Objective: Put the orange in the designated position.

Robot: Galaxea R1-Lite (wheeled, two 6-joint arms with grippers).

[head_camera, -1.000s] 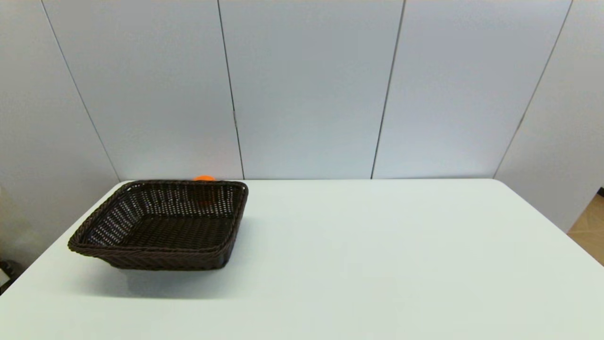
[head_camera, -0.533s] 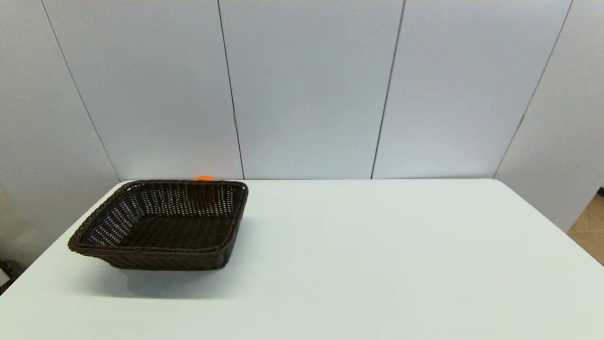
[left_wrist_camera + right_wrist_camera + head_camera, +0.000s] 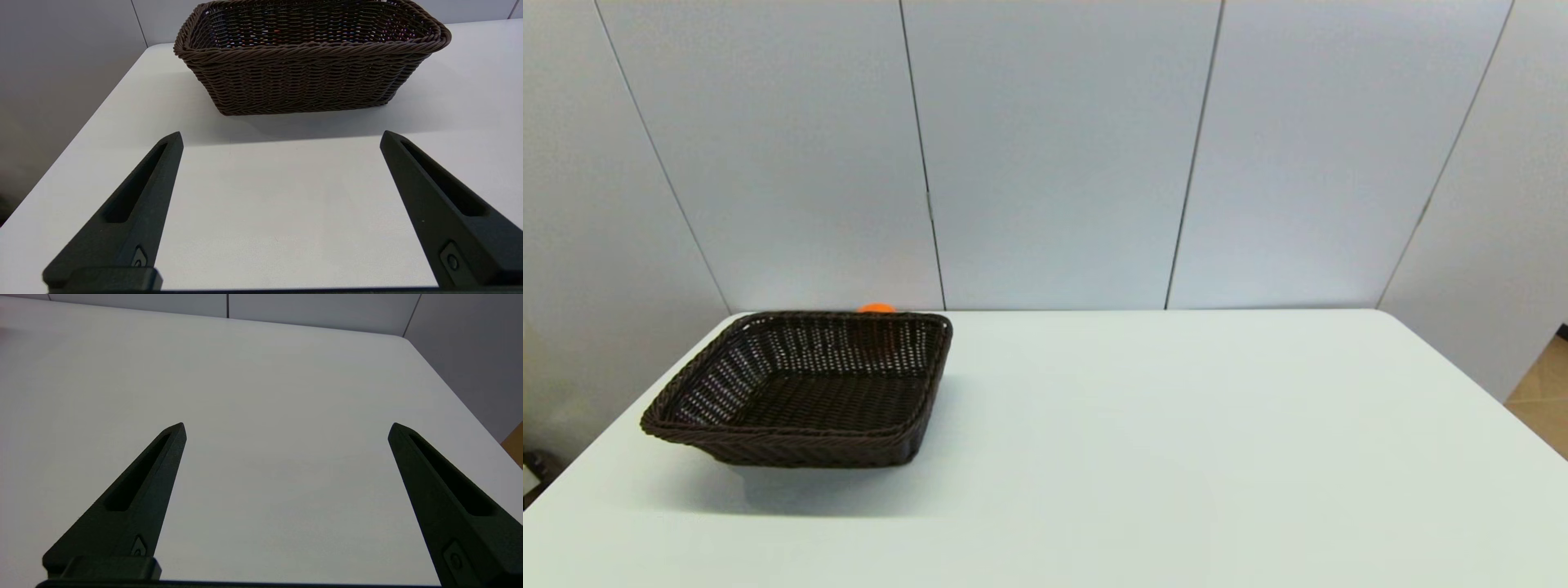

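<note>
Head view: dark wicker basket (image 3: 800, 392) sits on the left half of the white table (image 3: 1176, 457), back corner close to the wall panels (image 3: 1054, 155). The orange (image 3: 876, 308) lies behind the basket's far rim, by the far table edge; only a thin sliver of it shows above the weave. Neither arm appears in this view.

Left wrist view: left gripper (image 3: 282, 139) hangs low over bare table on the near side of the basket (image 3: 310, 69), fingers (image 3: 139, 204) spread wide, nothing between them. It faces the basket's near wall and sees into the interior. The orange cannot be made out here, hidden behind the weave.

Right wrist view: right gripper (image 3: 286, 430) is over the table's right part (image 3: 265, 396), fingers (image 3: 445, 498) spread wide, holding nothing. Table's right edge and far right corner are visible; no basket or orange in this view.

Versus the two earlier head frames: no change. Basket and orange are in the same spots, camera unmoved, arms out of the head view in all three.
</note>
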